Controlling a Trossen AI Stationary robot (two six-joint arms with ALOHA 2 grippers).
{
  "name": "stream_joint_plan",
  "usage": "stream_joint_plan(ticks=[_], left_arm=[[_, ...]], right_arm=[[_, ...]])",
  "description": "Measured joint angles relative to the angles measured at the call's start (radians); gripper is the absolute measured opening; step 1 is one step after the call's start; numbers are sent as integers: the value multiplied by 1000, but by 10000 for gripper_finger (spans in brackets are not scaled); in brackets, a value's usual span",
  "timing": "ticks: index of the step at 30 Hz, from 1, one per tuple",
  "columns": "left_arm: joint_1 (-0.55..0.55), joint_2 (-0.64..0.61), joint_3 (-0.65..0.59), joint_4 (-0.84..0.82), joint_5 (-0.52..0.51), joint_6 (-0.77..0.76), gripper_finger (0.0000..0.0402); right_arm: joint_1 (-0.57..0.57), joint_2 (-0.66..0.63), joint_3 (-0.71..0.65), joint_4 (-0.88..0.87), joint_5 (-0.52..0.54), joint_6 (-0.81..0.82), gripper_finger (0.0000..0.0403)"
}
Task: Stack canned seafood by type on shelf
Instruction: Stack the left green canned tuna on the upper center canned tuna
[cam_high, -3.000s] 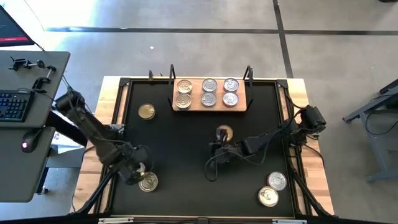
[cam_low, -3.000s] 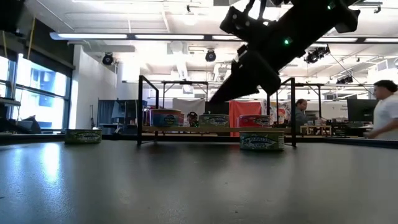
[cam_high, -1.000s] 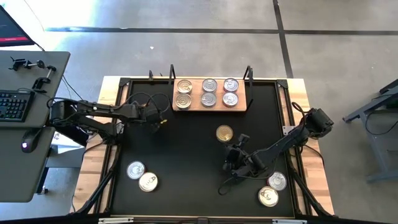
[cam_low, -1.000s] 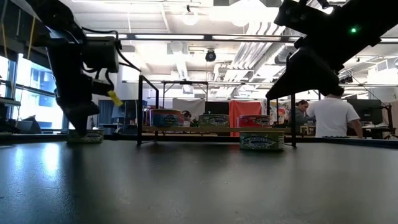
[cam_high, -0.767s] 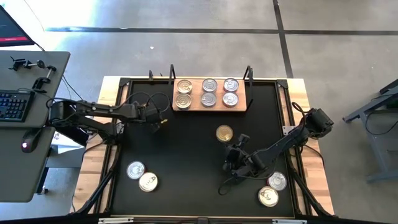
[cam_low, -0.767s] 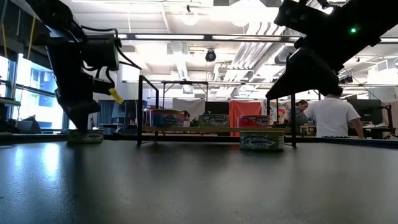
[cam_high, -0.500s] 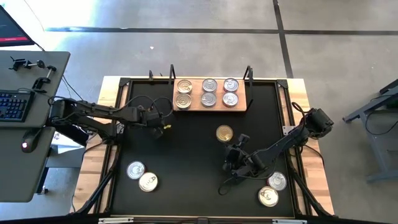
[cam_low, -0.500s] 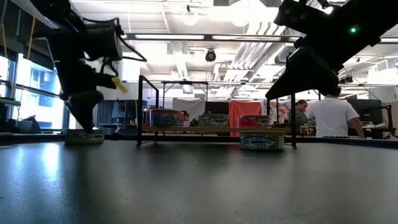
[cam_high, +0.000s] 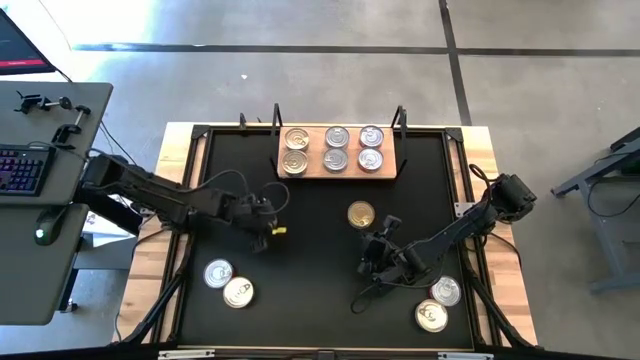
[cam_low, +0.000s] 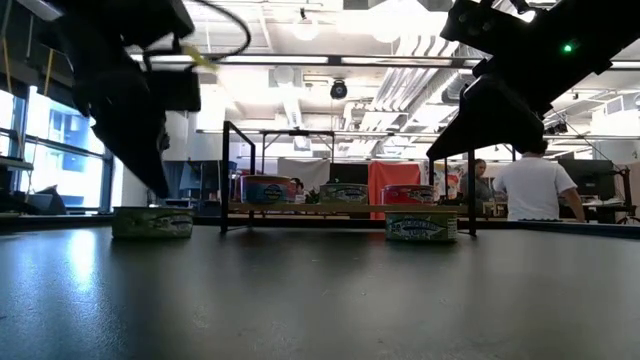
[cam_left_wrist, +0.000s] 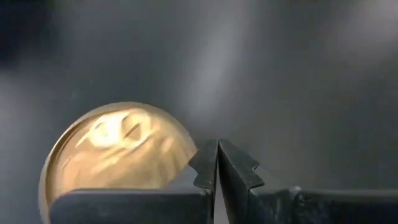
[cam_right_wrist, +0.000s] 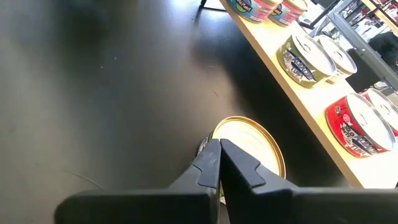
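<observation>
1. Left gripper (cam_high: 262, 222): over the mat (cam_high: 310, 300), left of centre. Its fingers (cam_left_wrist: 205, 163) are pressed together and hold nothing. A gold-lidded tin (cam_left_wrist: 118, 155) lies just beyond the fingertips in the left wrist view.
2. Right gripper (cam_high: 376, 246): right of centre, fingers (cam_right_wrist: 211, 158) closed and empty, pointing toward the gold tin (cam_high: 361, 214) near mid-mat.
3. Shelf (cam_high: 340, 168): at the mat's far edge, carrying six tins (cam_high: 336, 136) in two rows of three.
4. Loose tins: two (cam_high: 218, 273) at the near left, two (cam_high: 445, 291) at the near right.
</observation>
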Motion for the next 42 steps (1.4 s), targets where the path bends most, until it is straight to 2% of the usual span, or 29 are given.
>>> stream_joint_plan(ticks=[5,10,12,15,19,23,27,30,35,38,42], left_arm=[[-98,13,0,147,-13,142,6],[-170,18,1,283,-109,268,6],[-187,18,2,323,-133,296,6],[-203,17,2,354,-142,315,6],[-229,17,2,342,-167,357,21],[-247,17,3,313,-196,328,69],[-251,17,3,112,-335,248,130],[-248,17,3,-41,-435,168,155],[-235,47,3,-82,-420,144,153],[-226,90,3,-62,-381,172,138],[-207,162,5,-48,-391,163,106]], right_arm=[[0,0,0,0,0,0,0],[-9,0,0,0,38,55,0],[-28,0,0,1,62,98,1],[-60,0,0,-22,37,96,14],[-95,0,0,-28,7,87,48],[-115,0,0,-6,7,86,81],[-114,0,0,16,7,84,101],[-111,0,0,16,7,78,107],[-110,0,0,17,7,78,108],[-110,0,0,19,7,78,108],[-110,0,0,21,7,78,108]])
